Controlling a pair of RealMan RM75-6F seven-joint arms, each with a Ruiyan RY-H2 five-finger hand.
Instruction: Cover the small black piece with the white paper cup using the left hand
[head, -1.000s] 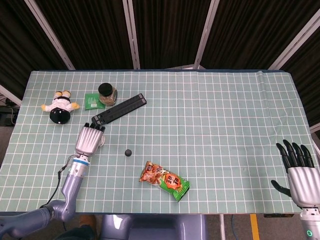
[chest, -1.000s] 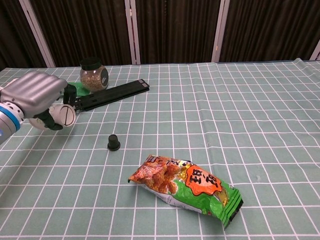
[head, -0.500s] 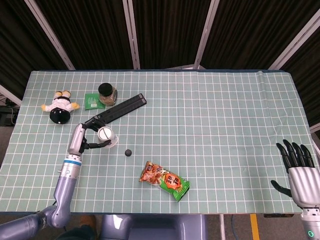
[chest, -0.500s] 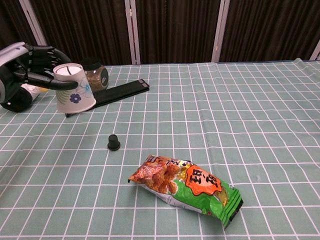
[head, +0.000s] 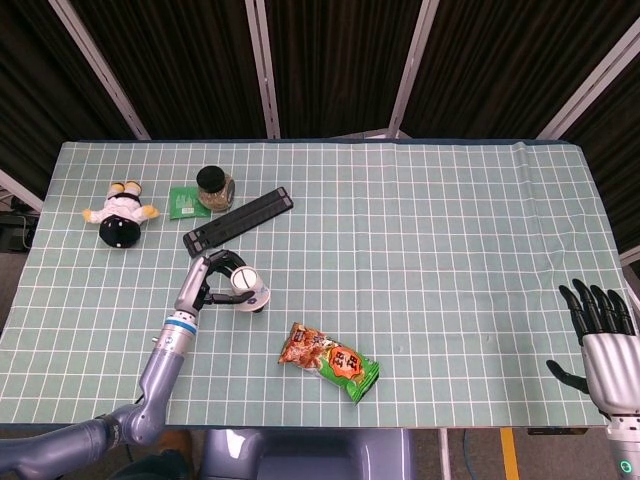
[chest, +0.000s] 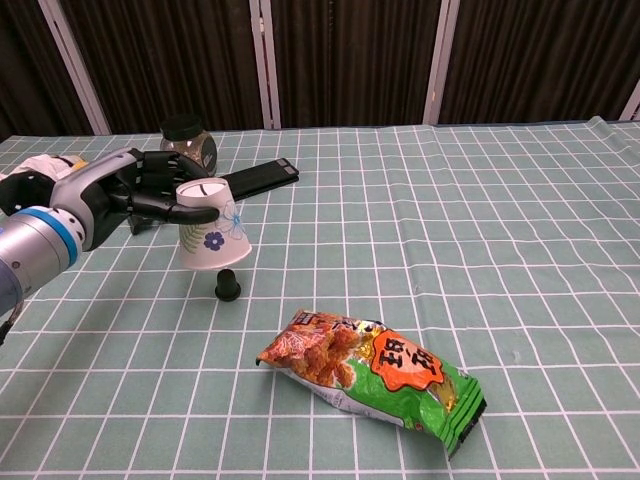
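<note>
The left hand (chest: 120, 200) grips the white paper cup (chest: 210, 228) around its upper part, fingers wrapped on it, mouth facing down and tilted slightly. Over the last second the cup has turned from lying sideways in the hand to mouth-down, and the hand has carried it from beside the long black bar (chest: 225, 185) toward the small black piece (chest: 228, 285). A half second ago the cup was well apart from the piece, near the bar; now in the chest view its rim hangs just above and a little behind the piece, with a gap under it. In the head view the cup (head: 247, 285) hides most of the piece, whose edge peeks out at the cup's near side.

So the carry looks nearly done and the cover is not yet made. By my judgement the cup needs a small shift toward the piece, levelling of the rim, then a straight lowering; a tilted rim could knock the piece aside.

The snack bag (chest: 375, 375) lies on the near side of the piece, apart from it. The right hand (head: 605, 345), far from the piece, holds nothing, fingers spread
</note>
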